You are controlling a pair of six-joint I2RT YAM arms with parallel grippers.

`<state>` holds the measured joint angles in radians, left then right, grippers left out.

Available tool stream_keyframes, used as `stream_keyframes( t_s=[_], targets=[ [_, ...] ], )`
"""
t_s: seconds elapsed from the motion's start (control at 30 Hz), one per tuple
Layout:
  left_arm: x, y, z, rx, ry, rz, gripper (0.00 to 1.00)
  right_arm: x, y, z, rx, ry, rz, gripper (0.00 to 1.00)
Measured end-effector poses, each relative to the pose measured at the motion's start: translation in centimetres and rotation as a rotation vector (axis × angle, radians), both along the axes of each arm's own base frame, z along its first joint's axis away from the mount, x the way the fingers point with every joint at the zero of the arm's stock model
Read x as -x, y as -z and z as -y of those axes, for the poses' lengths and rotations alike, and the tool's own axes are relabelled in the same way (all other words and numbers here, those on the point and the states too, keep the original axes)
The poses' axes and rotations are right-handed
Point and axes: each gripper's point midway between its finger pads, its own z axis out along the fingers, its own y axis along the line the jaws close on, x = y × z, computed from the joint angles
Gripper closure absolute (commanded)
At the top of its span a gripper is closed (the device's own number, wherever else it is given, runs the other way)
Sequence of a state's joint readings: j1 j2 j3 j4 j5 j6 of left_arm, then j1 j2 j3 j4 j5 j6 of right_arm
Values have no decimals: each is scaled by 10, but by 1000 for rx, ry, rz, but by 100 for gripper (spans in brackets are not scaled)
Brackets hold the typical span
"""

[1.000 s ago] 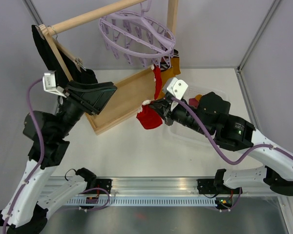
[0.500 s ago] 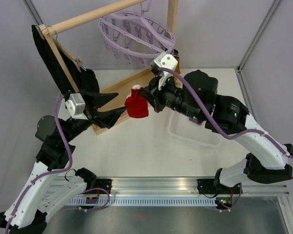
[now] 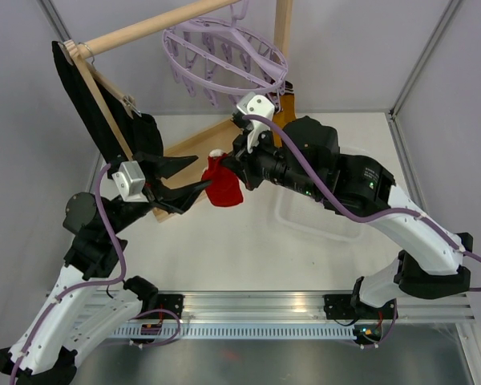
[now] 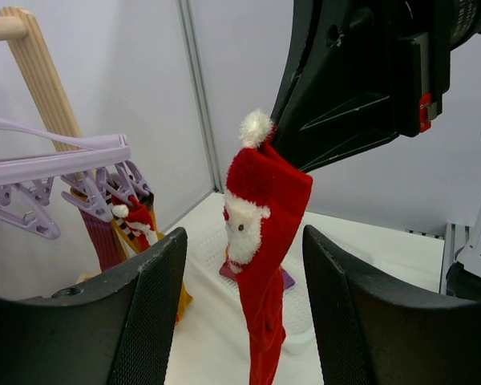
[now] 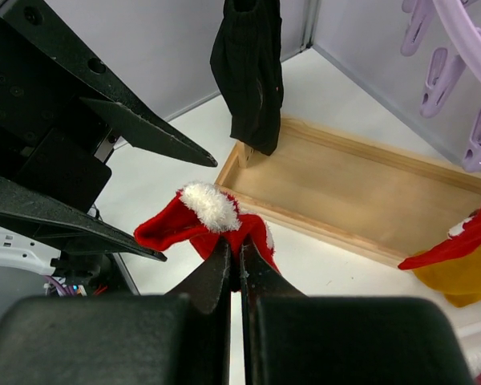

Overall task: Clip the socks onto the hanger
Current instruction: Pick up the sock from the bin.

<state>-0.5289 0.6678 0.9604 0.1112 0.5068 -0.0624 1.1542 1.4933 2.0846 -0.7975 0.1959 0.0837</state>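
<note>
Where the right tool point(image 5: 234, 250) is clenched on it just under the white pompom, the red Santa sock point(image 4: 260, 233) hangs clear of the surface point(image 3: 248, 257), at 6 o'clock of the lavender clip hanger point(image 4: 48, 166).

Left tool point(image 3: 204, 171): released and spread wide, one finger on either side of the sock, neither touching it.

Sock's toe: cut off at the lower edge of the left wrist view.

Clipped socks point(image 4: 132, 224): red, maroon and mustard, at the hanger's 4 o'clock rim; from above mostly hidden behind the right arm.

Clear bin point(image 3: 305, 220): half covered by that arm.
</note>
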Motion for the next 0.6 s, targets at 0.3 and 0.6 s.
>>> stream_keyframes(
  t_s=[0.3,0.6],
  targets=[
    [-6,1,5,-4,8,0,36,3,8,-11,12,-37,-20,100],
    [-11,4,7,-9,3,-15,46,8,8,-14,6,-69,-31,100]
  ],
)
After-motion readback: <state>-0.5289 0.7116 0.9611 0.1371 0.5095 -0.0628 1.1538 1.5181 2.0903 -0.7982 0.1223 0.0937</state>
